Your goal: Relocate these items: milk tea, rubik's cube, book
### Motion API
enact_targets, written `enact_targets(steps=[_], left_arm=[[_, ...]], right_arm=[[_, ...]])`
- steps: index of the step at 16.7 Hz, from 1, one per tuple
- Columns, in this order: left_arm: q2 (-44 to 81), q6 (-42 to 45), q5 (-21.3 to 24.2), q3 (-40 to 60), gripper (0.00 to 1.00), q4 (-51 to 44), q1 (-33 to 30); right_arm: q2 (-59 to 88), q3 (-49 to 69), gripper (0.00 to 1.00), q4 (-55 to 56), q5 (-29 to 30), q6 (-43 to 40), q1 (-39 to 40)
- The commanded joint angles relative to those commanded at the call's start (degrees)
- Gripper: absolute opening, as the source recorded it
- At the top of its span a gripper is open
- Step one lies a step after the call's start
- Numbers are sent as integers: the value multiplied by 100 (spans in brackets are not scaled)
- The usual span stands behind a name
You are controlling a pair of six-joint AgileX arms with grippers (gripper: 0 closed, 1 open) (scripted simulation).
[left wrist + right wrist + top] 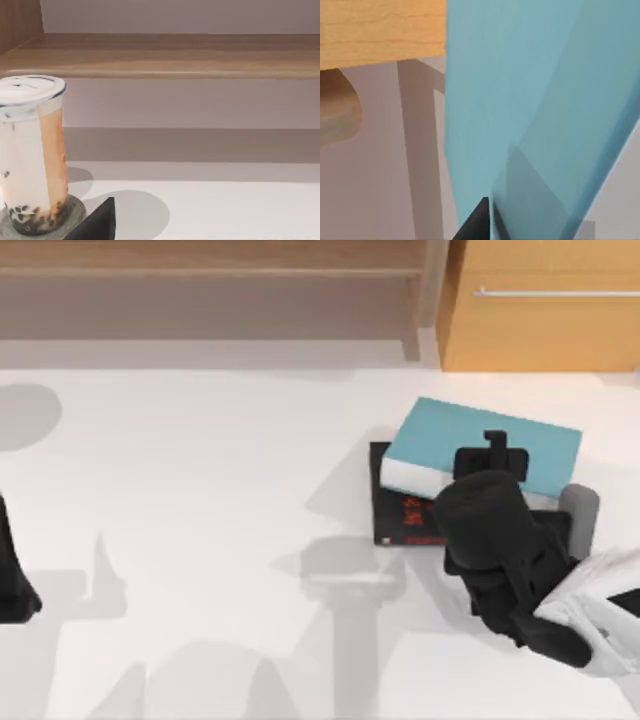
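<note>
The right arm reaches in from the table's right side, at about four o'clock in the top view, and its right gripper (492, 455) sits at the blue book (485, 445). The book is on the right half of the white table (220, 490), at about two o'clock from the middle. It looks lifted and a bit tilted, with its white page edges facing left and down. Part of it lies over a black book (398, 510) with red letters, which lies flat on the table just under it. In the right wrist view the blue cover (530, 100) is very close, and a dark fingertip (476, 222) touches its edge, so the gripper seems to be pinching the book. Just beside the book, toward three o'clock, is a small grey round pad (581, 512). Behind the table, at one o'clock, stands a wooden cabinet (540, 320), and a long wooden shelf (210, 270) runs across at eleven o'clock. The left arm is parked at the table's left edge, at about eight o'clock. I cannot tell if the left gripper (97, 222) is open or closed. In the left wrist view the milk tea (31, 155) stands upright on a grey coaster (75, 210), with dark pearls at the bottom, near that gripper.
</note>
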Motion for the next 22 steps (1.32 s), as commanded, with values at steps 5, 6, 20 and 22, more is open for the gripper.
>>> enact_targets(steps=[5,6,20,22], left_arm=[[0,0,0,0,100,0,0],[0,0,0,0,100,0,0],[0,0,0,0,100,0,0],[0,0,0,0,100,0,0]], right_arm=[[20,2,8,5,-7,-7,-4],[20,2,15,5,-7,-7,-4],[20,2,100,5,-7,-7,-4],[20,2,100,5,-7,-7,-4]])
